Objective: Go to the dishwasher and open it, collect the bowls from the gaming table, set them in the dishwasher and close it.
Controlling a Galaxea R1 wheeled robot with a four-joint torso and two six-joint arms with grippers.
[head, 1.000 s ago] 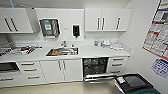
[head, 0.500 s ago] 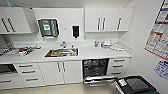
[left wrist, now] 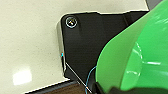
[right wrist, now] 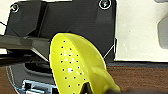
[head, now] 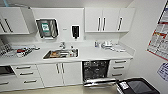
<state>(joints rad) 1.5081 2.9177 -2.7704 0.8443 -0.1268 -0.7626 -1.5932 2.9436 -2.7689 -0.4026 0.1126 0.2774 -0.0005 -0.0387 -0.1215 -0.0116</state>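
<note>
Head view: sink (head: 61, 53) on the counter (head: 100, 53) at left, dishwasher (head: 96, 71) seen open further right. Green bowl (left wrist: 140, 57) is carried at the left wrist, a yellow perforated bowl (right wrist: 75, 67) at the right; finger state can't be told. Light, slick plastic probably, best pinched at the rim.

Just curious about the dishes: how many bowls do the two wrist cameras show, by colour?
Green bowl: 1
Yellow bowl, dotted with small holes: 1
Total: 2
</note>
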